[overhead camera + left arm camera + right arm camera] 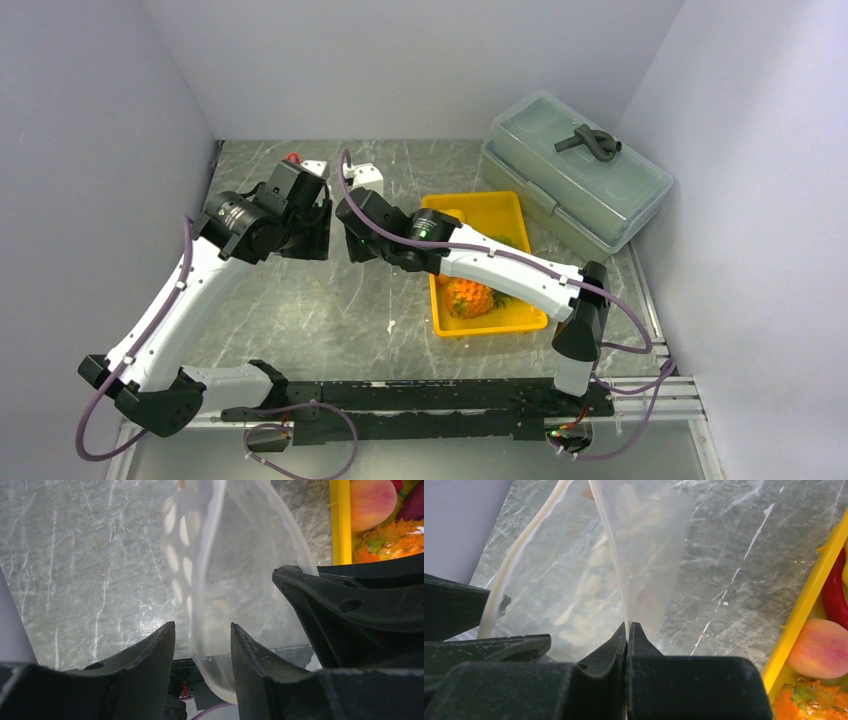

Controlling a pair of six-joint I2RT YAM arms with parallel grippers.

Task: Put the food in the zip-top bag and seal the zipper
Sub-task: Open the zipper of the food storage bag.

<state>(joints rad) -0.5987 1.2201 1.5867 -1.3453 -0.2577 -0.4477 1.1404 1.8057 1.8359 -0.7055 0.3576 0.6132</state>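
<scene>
The clear zip-top bag (235,555) with white dots hangs between my two grippers, mouth spread open. Its whitish zipper (611,545) strip runs up from my right gripper (629,627), which is shut on that edge of the bag. My left gripper (202,630) is open; the bag's other rim passes loosely between its jaws. In the top view both grippers, left (318,215) and right (352,228), meet left of the tray. The food lies in the tray: an orange pineapple (470,297), a peach-coloured round fruit (821,647) and a red chili (834,595).
The yellow tray (490,210) sits right of the grippers, partly under my right arm. A big grey-green lidded box (575,170) stands at the back right. Two small white blocks (365,175) and a red bit (293,157) are parts of my grippers.
</scene>
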